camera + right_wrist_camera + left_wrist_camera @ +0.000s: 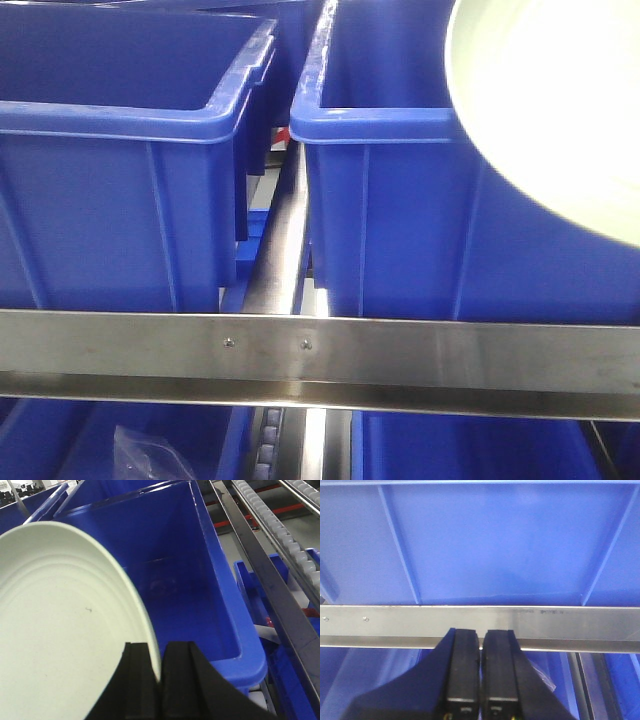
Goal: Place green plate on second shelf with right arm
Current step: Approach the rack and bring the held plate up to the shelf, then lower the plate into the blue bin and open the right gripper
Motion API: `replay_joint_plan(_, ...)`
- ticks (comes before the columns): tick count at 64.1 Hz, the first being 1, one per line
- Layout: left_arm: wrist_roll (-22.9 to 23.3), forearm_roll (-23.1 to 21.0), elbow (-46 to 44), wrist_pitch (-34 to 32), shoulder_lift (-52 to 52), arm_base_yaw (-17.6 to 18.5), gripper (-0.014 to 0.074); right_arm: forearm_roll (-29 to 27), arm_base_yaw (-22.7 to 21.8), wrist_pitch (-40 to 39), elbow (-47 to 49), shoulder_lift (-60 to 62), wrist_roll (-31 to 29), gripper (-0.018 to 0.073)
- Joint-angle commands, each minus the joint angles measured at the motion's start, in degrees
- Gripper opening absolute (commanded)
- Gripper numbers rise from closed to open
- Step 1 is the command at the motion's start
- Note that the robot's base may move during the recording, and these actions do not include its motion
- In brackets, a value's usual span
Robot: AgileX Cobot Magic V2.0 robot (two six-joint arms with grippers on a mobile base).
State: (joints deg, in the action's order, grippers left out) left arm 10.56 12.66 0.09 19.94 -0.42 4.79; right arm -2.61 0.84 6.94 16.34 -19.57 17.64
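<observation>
A: Shelving rack, steel rail [400, 345] in front, blue bins on it. Right gripper [161, 680]?
B: Clamped on the plate [60, 645] rim, plate tilted on edge above the right bin [200, 580].
A: Anything in that bin?
B: Looks bare inside. Left bin [120, 190] contents hidden.
A: Left gripper [480, 670]?
B: Fingers pressed together, holding nothing, facing the rail. Clear bag [150, 455] in a lower bin.
</observation>
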Motion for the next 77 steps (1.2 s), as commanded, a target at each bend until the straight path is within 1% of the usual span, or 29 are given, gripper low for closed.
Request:
replay_joint_plan(1,0.3,0.1,2.4,-3.6,-1.1,0.3,0.0125,-0.1,0.1,-6.5,1.9,-0.3,0.1,0.0055)
replay_joint_plan(42,0.3,0.1,2.4,-3.6,-1.1,0.3,0.0125,-0.1,0.1,-6.9,1.9,-0.3,0.1,0.0055)
replay_joint_plan(49,0.3,0.1,2.4,-3.6,-1.1,0.3,0.0125,-0.1,0.1,-9.5,2.3,-0.5,0.1,0.0055)
replay_joint_plan(55,0.3,0.1,2.4,-3.6,-1.1,0.3,0.0125,-0.1,0.1,-10.1,4.5,-2.2,0.1,0.0055)
replay_joint_plan(63,0.3,0.1,2.4,-3.6,-1.1,0.3,0.0125,-0.1,0.1,-10.1,10.6,-8.1,0.1,0.0055)
replay_joint_plan(77,0.3,0.1,2.4,-3.6,-1.1,0.3,0.0125,-0.1,0.1,-10.3,23.6,-24.2,0.1,0.0055)
